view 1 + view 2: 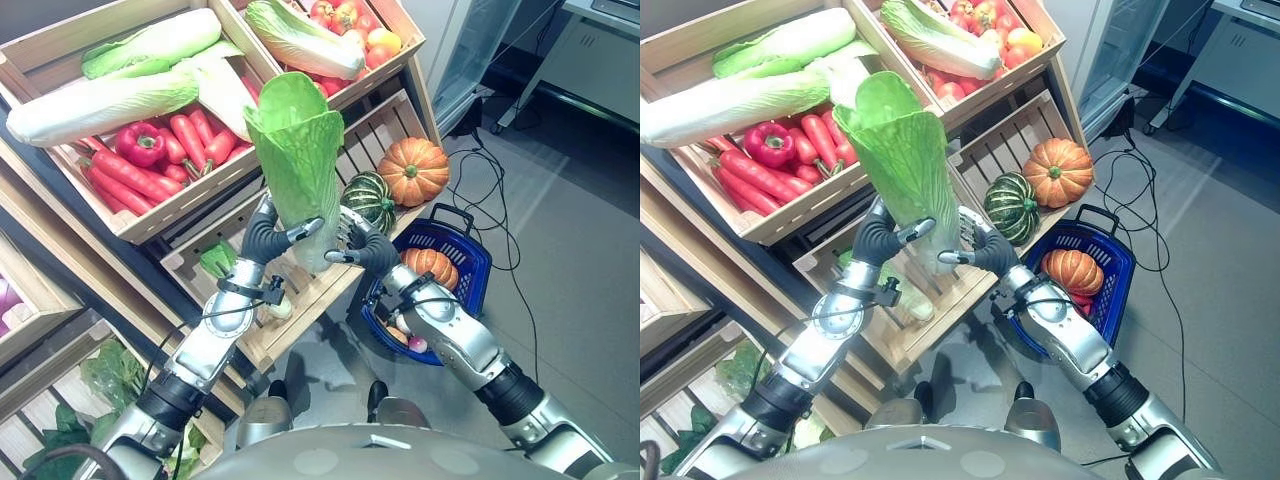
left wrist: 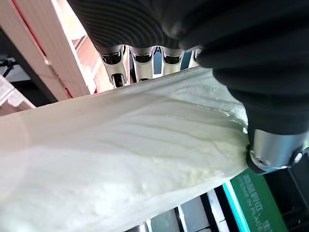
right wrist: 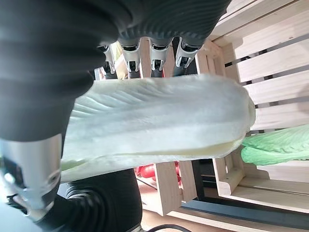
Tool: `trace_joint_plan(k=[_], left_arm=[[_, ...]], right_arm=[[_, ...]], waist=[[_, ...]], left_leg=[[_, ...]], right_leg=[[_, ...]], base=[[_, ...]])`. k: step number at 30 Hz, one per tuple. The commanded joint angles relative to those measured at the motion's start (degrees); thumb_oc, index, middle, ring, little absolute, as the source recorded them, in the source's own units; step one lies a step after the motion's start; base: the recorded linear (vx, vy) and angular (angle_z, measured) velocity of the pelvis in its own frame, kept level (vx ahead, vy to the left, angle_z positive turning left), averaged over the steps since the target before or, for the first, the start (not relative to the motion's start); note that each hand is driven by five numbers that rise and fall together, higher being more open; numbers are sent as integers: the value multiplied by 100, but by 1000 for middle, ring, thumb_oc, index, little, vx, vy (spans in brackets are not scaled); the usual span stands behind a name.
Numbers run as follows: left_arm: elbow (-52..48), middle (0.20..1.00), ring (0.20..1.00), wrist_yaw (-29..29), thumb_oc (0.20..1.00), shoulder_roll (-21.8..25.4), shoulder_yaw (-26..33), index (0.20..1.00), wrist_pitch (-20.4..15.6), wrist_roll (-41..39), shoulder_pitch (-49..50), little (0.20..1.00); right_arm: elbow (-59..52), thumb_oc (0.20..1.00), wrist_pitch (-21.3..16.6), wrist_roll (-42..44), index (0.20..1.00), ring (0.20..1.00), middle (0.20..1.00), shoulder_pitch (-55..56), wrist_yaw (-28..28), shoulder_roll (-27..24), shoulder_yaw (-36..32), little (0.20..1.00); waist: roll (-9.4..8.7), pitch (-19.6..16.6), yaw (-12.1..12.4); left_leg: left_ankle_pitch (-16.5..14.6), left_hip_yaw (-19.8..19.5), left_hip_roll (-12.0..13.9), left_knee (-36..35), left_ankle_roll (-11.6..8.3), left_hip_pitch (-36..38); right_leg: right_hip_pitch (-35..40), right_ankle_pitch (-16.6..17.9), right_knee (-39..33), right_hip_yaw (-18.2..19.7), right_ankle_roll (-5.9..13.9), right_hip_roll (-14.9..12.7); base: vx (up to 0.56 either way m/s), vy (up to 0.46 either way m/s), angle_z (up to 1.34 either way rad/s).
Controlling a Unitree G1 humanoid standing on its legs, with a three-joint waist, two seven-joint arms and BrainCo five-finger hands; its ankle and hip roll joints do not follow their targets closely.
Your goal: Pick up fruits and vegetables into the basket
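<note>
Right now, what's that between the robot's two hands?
A napa cabbage, held upright: left hand grips its pale base, right hand is open around it, seen in both eye views.

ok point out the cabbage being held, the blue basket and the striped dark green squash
long pale green napa cabbage (image 1: 298, 150), left eye view, leafy upper half
blue plastic basket (image 1: 478, 262), left eye view, far rim
striped dark green squash (image 1: 370, 200), left eye view, ribbed top
</note>
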Motion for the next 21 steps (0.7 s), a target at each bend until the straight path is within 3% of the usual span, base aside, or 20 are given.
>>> trace_joint_plan(k=[1, 11, 21], left_arm=[[-233, 200, 200, 87, 200, 8, -218, 200, -311, -269, -505, 200], [-404, 200, 200, 118, 200, -93, -561, 200, -271, -175, -644, 200], [-452, 200, 200, 355, 200, -11, -937, 200, -353, 947, -1017, 200]], right_arm=[[-249, 1000, -417, 250, 1000, 1000, 1000, -353, -7, 347, 57, 1000], [-220, 1000, -125, 396, 1000, 1000, 1000, -510, 247, 457, 310, 1000], [98, 1000, 352, 226, 1000, 1000, 1000, -718, 557, 453, 774, 1000]], waist=[[-290, 76, 75], [-363, 124, 111], [-423, 113, 111]], left_leg=[[-885, 76, 130, 463, 153, -86], [-895, 90, 143, 478, 166, -122], [-899, 103, 160, 449, 171, -88]], right_leg=[[188, -365, 127, 80, 589, -556], [175, -345, 126, 20, 607, -546], [195, -338, 113, 41, 618, -524]], base=[[0, 0, 0], [-5, -10, 2], [0, 0, 0]])
